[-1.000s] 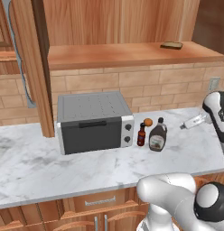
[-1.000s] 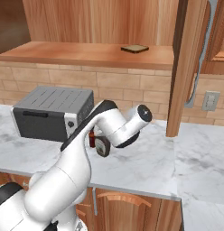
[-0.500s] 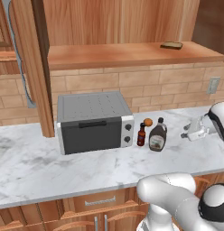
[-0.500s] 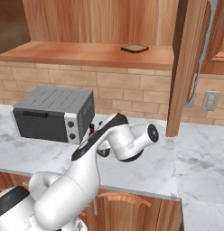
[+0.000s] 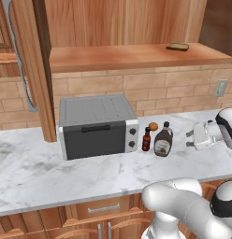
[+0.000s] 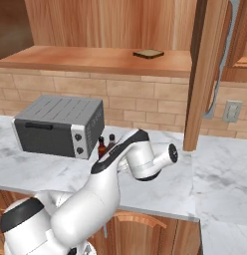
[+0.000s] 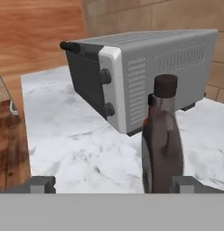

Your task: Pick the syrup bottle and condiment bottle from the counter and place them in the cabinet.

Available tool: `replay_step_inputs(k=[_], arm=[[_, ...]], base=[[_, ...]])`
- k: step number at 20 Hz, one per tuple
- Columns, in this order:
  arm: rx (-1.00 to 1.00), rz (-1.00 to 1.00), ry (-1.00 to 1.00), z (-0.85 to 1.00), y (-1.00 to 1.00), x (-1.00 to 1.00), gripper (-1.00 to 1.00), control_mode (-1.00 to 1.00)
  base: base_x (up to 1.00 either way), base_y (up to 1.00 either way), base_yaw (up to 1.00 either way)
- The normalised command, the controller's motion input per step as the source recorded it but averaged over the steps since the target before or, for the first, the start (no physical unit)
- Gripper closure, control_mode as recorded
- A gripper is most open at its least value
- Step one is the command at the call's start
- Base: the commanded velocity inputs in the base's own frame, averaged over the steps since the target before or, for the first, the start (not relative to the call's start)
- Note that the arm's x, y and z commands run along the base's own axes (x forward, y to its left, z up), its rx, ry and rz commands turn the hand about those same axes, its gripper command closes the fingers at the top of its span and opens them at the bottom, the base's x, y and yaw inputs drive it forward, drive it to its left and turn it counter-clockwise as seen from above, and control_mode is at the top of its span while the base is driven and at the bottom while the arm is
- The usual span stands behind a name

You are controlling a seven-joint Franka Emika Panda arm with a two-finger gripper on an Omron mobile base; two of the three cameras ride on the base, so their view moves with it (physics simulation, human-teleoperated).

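Pincer (image 5: 190,138) spread wide, held level, facing syrup bottle (image 5: 163,139), apart.

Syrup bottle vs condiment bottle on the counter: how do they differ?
The syrup bottle is taller and broader than the condiment bottle. The syrup bottle is near-black brown; the condiment bottle is dark red. The syrup bottle stands farther from the toaster oven. Both stand upright on the counter.

Grey toaster oven (image 5: 97,125) w/ orange ball (image 5: 153,126) nr its right; wall outlet (image 5: 221,87).
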Motion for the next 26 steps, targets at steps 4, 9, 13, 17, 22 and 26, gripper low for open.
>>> replay_step_inputs(k=[4,9,13,17,22,26], arm=[[0.05,0.10,0.00,-0.07,0.00,0.30,-1.00,-1.00],[0.07,0.08,0.00,-0.04,0.00,0.38,-1.00,-1.00],[0.07,0.05,0.00,-0.06,0.00,0.34,-1.00,-1.00],[0.07,0.02,0.00,-0.06,0.02,0.26,-1.00,-1.00],[0.05,0.00,0.00,-0.09,0.13,0.18,-1.00,-1.00],[0.02,0.00,0.00,-0.10,0.25,0.08,-1.00,-1.00]], base=[[0.00,0.00,0.00],[0.00,0.00,0.00],[0.00,0.00,0.00],[0.00,0.00,0.00],[0.00,0.00,0.00],[0.00,0.00,0.00]])
